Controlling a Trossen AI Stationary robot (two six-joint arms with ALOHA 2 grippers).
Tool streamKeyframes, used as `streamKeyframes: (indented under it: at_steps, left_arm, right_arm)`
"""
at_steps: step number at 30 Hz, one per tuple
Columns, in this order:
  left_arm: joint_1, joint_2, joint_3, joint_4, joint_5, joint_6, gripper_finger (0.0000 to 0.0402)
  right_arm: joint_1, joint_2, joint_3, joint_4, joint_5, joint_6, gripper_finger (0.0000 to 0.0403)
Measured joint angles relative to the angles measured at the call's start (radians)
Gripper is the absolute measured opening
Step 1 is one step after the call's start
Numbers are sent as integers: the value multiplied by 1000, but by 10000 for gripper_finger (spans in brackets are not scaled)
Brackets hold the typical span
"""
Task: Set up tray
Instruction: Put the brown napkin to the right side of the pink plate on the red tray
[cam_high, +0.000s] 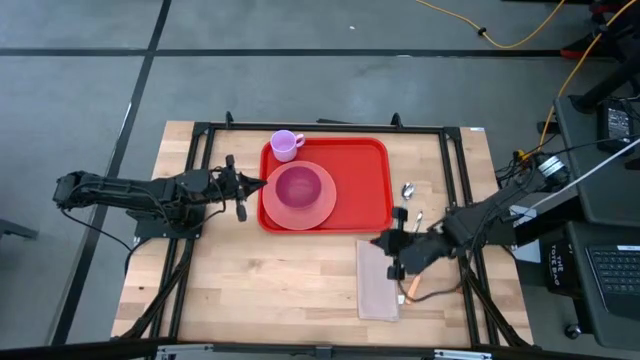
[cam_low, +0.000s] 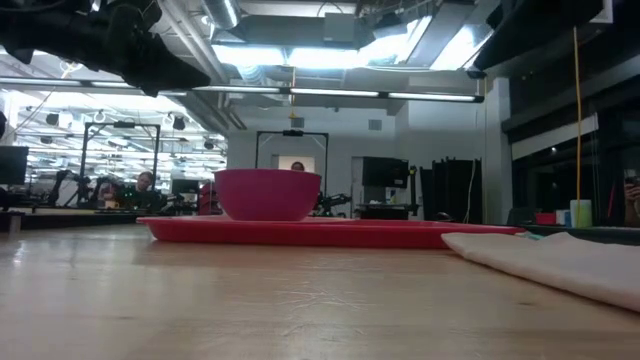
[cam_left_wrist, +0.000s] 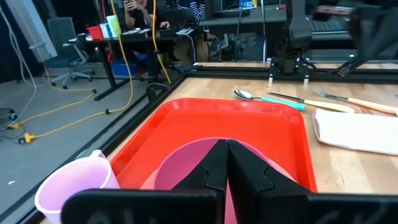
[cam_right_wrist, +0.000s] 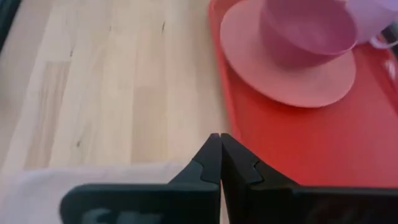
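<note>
High view puts the tray (cam_high: 350, 190) at the far middle of the tabletop (cam_high: 260, 285), its long axis running three to nine o'clock, with the plate (cam_high: 298, 205) and bowl (cam_high: 298, 186) on its nine o'clock half and the cup (cam_high: 286, 145) in its far-left corner. The left hand (cam_high: 241, 188) sits just beside the tray's nine o'clock edge, fingers pressed together on nothing. The right hand (cam_high: 392, 243) hovers off the tray's near-right corner, at about five o'clock from its centre, over the far end of the napkin (cam_high: 377, 279); its fingers are likewise closed and empty. Spoon (cam_high: 408, 189) and knife (cam_high: 419, 218) lie at three o'clock from the tray (with what looks like a third utensil by the napkin), so the right arm is clearly the nearer one for these.
</note>
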Motion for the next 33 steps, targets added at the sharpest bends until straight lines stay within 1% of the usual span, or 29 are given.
streamKeyframes:
  at_steps: [5, 12, 17, 19, 26, 33]
  left_arm:
    - [0, 0, 0, 0, -10, 0, 5]
    - [0, 0, 0, 0, -11, 0, 2]
    - [0, 0, 0, 0, -11, 0, 5]
    - [0, 0, 0, 0, -11, 0, 7]
    - [0, 0, 0, 0, -12, 0, 8]
    - [0, 0, 0, 0, -12, 0, 8]
  right_arm:
    - [61, 140, 160, -175, 2, 23, 2]
    - [120, 268, 330, -355, -22, 243, 5]
    - [188, 345, 408, -423, -30, 258, 4]
    - [207, 368, 438, -450, -27, 289, 4]
    - [282, 420, 525, -614, -59, 496, 2]
    - [348, 464, 577, -643, -62, 543, 2]
